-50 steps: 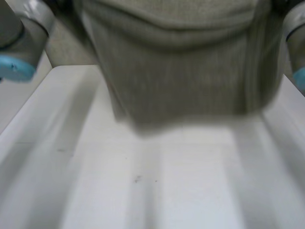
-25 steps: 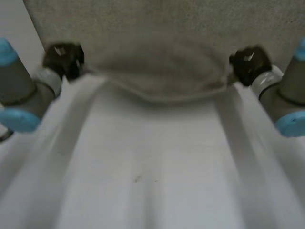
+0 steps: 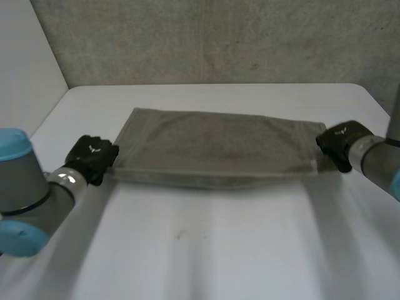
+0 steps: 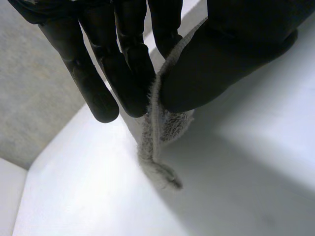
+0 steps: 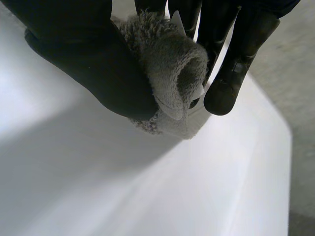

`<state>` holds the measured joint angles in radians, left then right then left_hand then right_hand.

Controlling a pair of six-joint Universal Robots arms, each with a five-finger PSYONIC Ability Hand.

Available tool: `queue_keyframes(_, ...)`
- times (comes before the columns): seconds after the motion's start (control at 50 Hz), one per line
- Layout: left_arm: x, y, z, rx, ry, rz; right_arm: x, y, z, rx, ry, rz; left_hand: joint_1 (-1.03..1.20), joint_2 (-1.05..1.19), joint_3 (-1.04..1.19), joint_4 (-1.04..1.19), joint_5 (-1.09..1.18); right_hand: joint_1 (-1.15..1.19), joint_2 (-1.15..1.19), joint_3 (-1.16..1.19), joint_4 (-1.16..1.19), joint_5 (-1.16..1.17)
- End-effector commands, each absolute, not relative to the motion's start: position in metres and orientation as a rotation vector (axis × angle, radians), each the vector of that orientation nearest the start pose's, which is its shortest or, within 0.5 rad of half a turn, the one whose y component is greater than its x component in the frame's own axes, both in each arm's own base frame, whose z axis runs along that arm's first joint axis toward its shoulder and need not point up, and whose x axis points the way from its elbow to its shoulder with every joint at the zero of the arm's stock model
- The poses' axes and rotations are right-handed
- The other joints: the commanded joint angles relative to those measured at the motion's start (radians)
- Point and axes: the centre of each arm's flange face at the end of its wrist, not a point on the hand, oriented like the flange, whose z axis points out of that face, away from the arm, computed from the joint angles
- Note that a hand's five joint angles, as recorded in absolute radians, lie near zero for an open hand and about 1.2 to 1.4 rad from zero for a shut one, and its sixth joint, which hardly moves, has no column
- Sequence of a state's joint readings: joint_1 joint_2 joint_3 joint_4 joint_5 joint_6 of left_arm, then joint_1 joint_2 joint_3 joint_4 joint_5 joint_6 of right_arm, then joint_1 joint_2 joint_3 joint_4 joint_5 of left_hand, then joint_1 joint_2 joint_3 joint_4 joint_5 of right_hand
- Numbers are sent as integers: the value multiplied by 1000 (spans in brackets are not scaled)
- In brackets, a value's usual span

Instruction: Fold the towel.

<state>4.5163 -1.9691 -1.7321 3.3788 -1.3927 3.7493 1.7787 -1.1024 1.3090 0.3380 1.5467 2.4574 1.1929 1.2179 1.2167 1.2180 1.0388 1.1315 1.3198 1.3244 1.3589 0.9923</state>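
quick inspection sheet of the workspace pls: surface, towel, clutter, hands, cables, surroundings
surface: white table, a few small dark specks near its middle
job's things: grey towel lies across the table as a wide strip
clutter: nothing seen
hands: left hand pinches the towel's near left corner between thumb and fingers; right hand grips its right end, cloth bunched between thumb and fingers
cables: nothing seen
surroundings: grey wall behind the table
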Motion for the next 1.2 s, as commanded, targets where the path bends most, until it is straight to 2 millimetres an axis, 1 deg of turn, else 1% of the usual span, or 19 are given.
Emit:
queue_keyframes(0.02,-191,-244,180,1234,2271,-1547,191,-258,197,-1605,2686,-1223,203,178,180,178,183,265,76,72,37,229)
queue_keyframes(0.08,-189,-228,196,1267,2283,-1522,186,-242,198,-1689,2673,-1149,203,178,180,178,183,265,76,72,37,229)
queue_keyframes(0.22,-196,-248,202,1283,2199,-1668,181,-269,206,-1580,2674,-1425,203,178,180,178,183,265,76,72,37,229)
queue_keyframes(0.26,-207,-272,191,1311,2143,-1730,183,-276,201,-1540,2675,-1453,203,178,180,178,183,265,76,72,37,229)
queue_keyframes(0.28,-207,-273,191,1311,2142,-1731,183,-276,201,-1540,2675,-1453,203,178,180,178,183,265,76,72,37,229)
queue_keyframes(0.32,-217,-304,187,1302,2069,-1804,189,-294,189,-1445,2678,-1489,203,178,180,178,183,265,76,72,37,229)
queue_keyframes(0.34,-218,-304,187,1302,2069,-1804,189,-295,189,-1444,2678,-1489,203,178,180,178,183,265,76,72,37,229)
queue_keyframes(0.38,-231,-331,175,1317,2033,-1838,193,-314,182,-1320,2681,-1539,203,178,180,178,183,265,76,72,37,229)
queue_keyframes(0.44,-237,-345,168,1321,2025,-1846,195,-324,178,-1254,2680,-1565,203,178,180,178,183,265,76,72,37,229)
queue_keyframes(0.48,-249,-368,153,1336,2012,-1858,199,-344,168,-1159,2672,-1619,203,178,180,178,183,265,76,72,37,229)
queue_keyframes(0.64,-266,-410,130,1280,1947,-1897,208,-375,147,-1098,2646,-1723,203,178,180,178,183,265,76,72,37,229)
queue_keyframes(0.8,-280,-437,124,1246,1864,-1970,213,-394,145,-1033,2623,-1938,203,178,180,178,183,265,76,72,37,229)
queue_keyframes(0.92,-285,-453,122,1200,1812,-2012,215,-406,142,-1014,2605,-1990,203,178,180,178,183,265,76,72,37,229)
queue_keyframes(1.1,-296,-455,111,1207,1807,-2019,218,-415,134,-1026,2591,-2001,203,178,180,178,183,265,76,72,37,229)
queue_keyframes(1.12,-296,-455,110,1207,1807,-2019,218,-416,135,-1024,2583,-2011,-90,-115,-114,-115,-110,-225,-414,-418,-453,-261)
queue_keyframes(1.14,-299,-453,111,1210,1805,-2022,219,-418,137,-1020,2575,-2025,-761,-786,-785,-786,-782,-957,-1145,-1150,-1184,-992)
queue_keyframes(1.16,-299,-453,111,1210,1805,-2022,219,-418,137,-1020,2575,-2025,-768,-793,-792,-793,-788,-957,-1145,-1150,-1184,-992)
queue_keyframes(1.18,-303,-451,113,1209,1794,-2032,220,-420,140,-1011,2566,-2040,-1003,-1028,-1027,-1028,-1024,-957,-1145,-1150,-1184,-992)
queue_keyframes(1.2,-307,-449,118,1205,1785,-2045,220,-421,146,-995,2551,-2066,-1018,-1043,-1042,-1043,-1039,-957,-1145,-1150,-1184,-992)
